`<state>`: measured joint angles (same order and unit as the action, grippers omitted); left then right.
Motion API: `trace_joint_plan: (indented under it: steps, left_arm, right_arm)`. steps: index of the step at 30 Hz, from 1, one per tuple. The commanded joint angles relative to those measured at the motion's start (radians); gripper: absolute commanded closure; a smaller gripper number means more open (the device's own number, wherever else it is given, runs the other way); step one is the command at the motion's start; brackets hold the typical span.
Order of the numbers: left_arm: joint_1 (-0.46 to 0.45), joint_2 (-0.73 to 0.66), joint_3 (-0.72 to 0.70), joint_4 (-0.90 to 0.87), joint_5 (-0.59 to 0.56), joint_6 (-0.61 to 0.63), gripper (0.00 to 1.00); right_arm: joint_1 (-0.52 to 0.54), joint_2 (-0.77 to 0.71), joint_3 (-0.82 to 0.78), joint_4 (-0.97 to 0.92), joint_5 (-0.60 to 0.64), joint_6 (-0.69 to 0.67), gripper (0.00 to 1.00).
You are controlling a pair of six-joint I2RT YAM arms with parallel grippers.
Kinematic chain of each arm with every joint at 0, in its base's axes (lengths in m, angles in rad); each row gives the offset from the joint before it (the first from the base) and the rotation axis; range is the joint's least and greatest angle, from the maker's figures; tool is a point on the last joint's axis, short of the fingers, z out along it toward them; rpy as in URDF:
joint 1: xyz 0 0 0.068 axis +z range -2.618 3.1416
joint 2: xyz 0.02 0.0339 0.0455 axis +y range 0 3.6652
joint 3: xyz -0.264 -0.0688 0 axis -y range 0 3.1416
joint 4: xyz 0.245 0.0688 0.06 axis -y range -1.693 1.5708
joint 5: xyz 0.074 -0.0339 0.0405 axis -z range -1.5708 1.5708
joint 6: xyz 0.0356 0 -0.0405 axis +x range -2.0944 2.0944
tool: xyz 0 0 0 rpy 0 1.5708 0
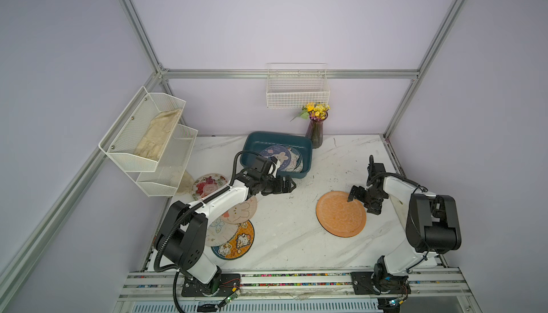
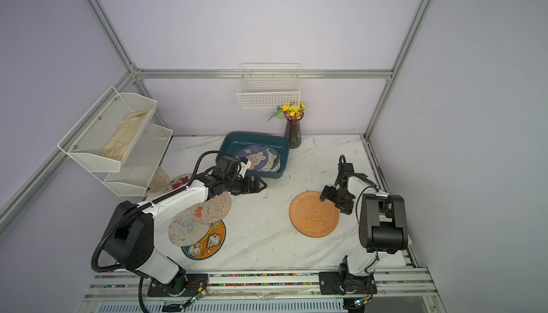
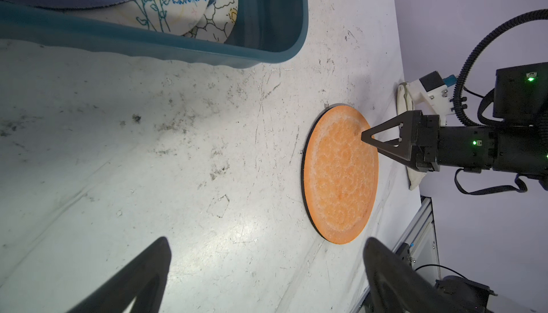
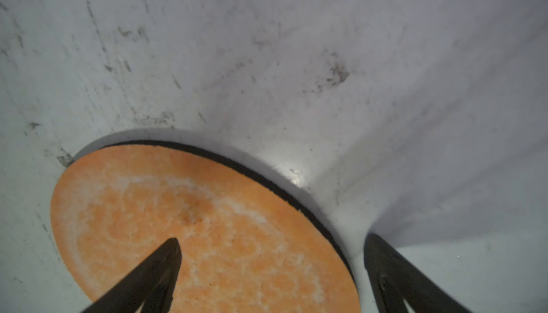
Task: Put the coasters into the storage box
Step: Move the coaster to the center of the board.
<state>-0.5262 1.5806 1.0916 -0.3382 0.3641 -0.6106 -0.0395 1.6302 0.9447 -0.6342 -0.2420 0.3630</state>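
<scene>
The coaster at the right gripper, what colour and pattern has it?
Orange coaster, faint whitish mottling, black edge; clearest in right wrist view.

Even soft light, right wrist view blurred

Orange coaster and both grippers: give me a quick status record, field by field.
orange coaster: flat on the table, outside the box
right gripper: open, straddling the coaster's edge, one fingertip over it, one beyond; contact unclear
left gripper: open, empty, over bare table beside the box
box contents: several overlapping coasters, blue bunny coaster on top
also out, by the left arm: floral coaster, cream bunny coaster, butterfly coaster, cat coaster
</scene>
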Motion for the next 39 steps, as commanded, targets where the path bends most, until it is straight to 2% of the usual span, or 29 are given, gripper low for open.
trace_joint_plan:
  steps: [1,5,9,15,23,31,39]
  left_arm:
    - [-0.010,-0.050,-0.047,0.027,0.014,-0.010,0.00]
    - [-0.020,-0.062,-0.075,0.027,0.013,-0.012,0.00]
    - [-0.037,-0.072,-0.116,0.027,0.012,-0.009,0.00]
    - [-0.059,-0.076,-0.163,0.027,0.009,-0.011,0.00]
    - [-0.096,-0.032,-0.173,0.003,-0.038,-0.006,0.00]
    - [-0.116,0.019,-0.141,-0.105,-0.143,-0.012,0.05]
    - [-0.124,0.035,-0.151,-0.166,-0.198,-0.058,0.12]
  right_arm:
    - [0.001,-0.018,-0.059,0.037,-0.096,0.046,0.03]
    - [0.042,-0.061,-0.109,0.059,-0.135,0.095,0.03]
    - [0.142,-0.066,-0.121,0.085,-0.135,0.146,0.03]
    - [0.308,-0.007,-0.085,0.144,-0.126,0.209,0.03]
    - [0.435,0.087,0.012,0.165,-0.133,0.215,0.03]
    - [0.506,0.169,0.095,0.150,-0.156,0.181,0.03]
    - [0.500,0.154,0.150,0.042,-0.110,0.077,0.03]
